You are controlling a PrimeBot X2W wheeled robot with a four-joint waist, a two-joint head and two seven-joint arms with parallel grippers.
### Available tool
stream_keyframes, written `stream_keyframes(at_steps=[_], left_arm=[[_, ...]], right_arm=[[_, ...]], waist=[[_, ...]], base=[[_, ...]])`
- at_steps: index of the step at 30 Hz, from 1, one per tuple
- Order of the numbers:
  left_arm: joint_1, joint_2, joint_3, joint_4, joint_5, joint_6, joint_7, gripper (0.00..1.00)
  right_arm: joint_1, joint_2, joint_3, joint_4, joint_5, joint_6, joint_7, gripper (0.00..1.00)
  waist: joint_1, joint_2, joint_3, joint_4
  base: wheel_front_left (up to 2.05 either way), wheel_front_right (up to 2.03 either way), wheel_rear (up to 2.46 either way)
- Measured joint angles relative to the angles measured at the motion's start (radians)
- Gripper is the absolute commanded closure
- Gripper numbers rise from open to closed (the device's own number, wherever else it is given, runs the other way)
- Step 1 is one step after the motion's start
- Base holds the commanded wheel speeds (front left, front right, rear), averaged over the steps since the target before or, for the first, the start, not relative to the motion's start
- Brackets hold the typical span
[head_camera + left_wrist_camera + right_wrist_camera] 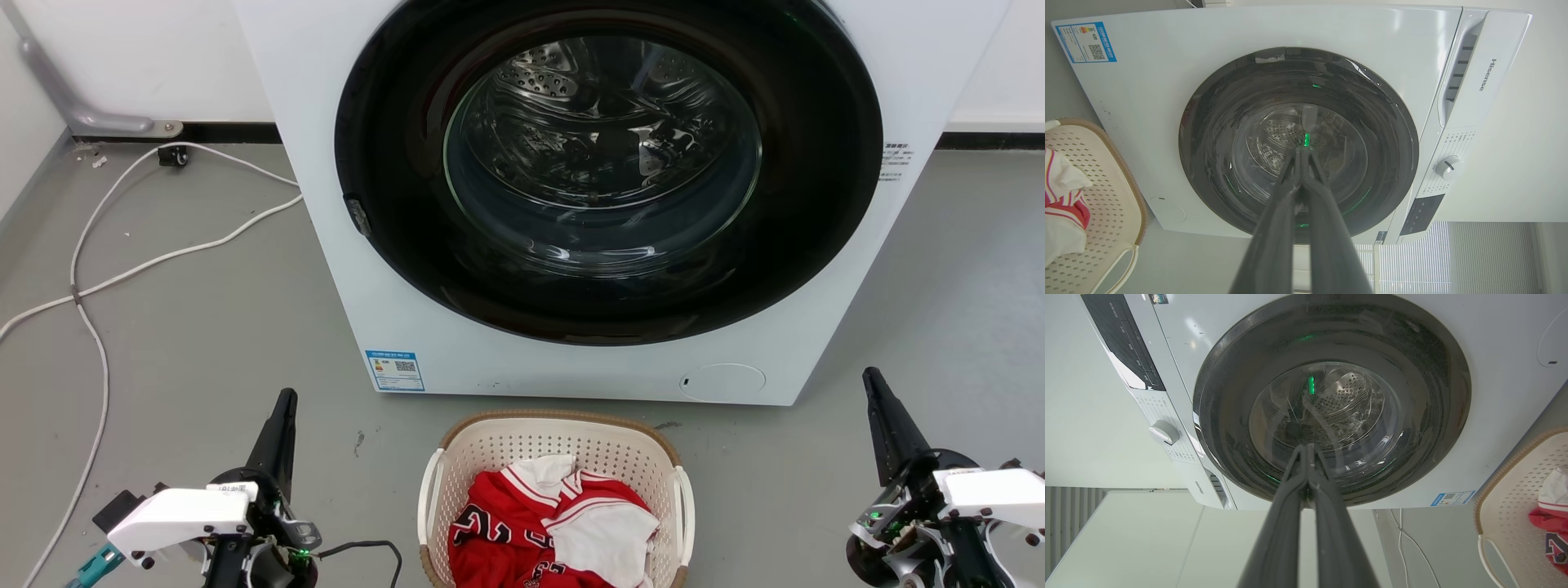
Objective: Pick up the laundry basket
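Basket (563,418) on floor (204,327), untouched; left end effector (286,400) and right end effector (872,380), both pressed together, flank it. Lift not begun.

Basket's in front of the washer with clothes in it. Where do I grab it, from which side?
Grip the laundry basket by its white loop handles, left gripper on the left handle, right gripper on the right handle, each from its outer side. The loops stand off the walls, leaving finger gaps. Both grippers are shut, so open first.
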Motion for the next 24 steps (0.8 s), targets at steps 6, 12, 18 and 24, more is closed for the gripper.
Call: stream_keyframes(at_steps=[6,12,18,24], left_arm=[[0.0,0.0,0.0,0.0,0.0,0.0,0.0,1.0],[0.0,0.0,0.0,0.0,0.0,0.0,0.0,1.0],[0.0,0.0,0.0,0.0,0.0,0.0,0.0,1.0],[0.0,0.0,0.0,0.0,0.0,0.0,0.0,1.0]], right_arm=[[0.0,0.0,0.0,0.0,0.0,0.0,0.0,1.0],[0.0,0.0,0.0,0.0,0.0,0.0,0.0,1.0],[0.0,0.0,0.0,0.0,0.0,0.0,0.0,1.0],[0.0,0.0,0.0,0.0,0.0,0.0,0.0,1.0]], waist=[[0.0,0.0,0.0,0.0],[0.0,0.0,0.0,0.0],[0.0,0.0,0.0,0.0],[0.0,0.0,0.0,0.0]], base=[[0.0,0.0,0.0],[0.0,0.0,0.0],[0.0,0.0,0.0],[0.0,0.0,0.0]])
